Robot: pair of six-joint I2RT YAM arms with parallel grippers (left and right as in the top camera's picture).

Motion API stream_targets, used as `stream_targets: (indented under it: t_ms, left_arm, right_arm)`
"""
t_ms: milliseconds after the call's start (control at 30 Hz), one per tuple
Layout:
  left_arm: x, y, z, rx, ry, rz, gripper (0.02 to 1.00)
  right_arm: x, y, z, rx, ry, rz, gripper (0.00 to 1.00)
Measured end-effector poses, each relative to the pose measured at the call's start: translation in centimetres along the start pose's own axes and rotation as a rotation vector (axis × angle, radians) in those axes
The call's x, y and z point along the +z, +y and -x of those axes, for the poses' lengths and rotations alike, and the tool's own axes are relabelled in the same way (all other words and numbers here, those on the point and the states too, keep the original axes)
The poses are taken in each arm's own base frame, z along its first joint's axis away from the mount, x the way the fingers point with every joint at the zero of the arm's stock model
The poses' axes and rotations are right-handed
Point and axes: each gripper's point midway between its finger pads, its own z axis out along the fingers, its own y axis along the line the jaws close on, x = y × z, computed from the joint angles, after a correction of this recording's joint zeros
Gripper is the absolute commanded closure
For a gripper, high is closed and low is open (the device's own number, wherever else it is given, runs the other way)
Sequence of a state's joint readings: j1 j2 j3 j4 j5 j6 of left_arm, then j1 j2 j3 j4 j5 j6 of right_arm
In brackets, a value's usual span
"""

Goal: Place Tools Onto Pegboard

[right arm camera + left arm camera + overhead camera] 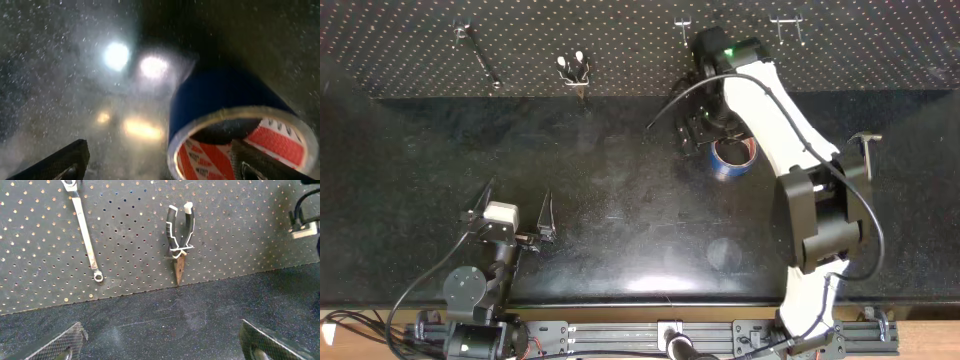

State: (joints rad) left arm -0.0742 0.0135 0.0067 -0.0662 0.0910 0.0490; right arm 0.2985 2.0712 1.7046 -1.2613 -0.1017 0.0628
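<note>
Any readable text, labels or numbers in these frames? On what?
tape: red and white print inside the core, too blurred to read.
wrench: no marking legible.
pliers: no text seen.
pegboard: no text or signs.
Nothing here can be quoted as it reads.

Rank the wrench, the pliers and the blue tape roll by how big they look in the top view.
Largest to smallest:
wrench, longest though thin;
blue tape roll, partly behind the right arm;
pliers, smallest.
Both hung tools look foreshortened on the pegboard, so wrench versus tape is unsure.
</note>
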Motion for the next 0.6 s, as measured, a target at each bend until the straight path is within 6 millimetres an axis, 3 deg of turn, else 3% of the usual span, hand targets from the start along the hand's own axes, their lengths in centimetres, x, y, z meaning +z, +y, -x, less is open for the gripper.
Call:
stream_targets:
  t_ms: [600]
  left_arm:
    - [0.0, 0.0, 0.0, 0.000, 0.000, 0.000, 0.023]
  right_arm:
    - [1.9, -0.2, 0.4, 0.126, 0.028, 0.005, 0.082]
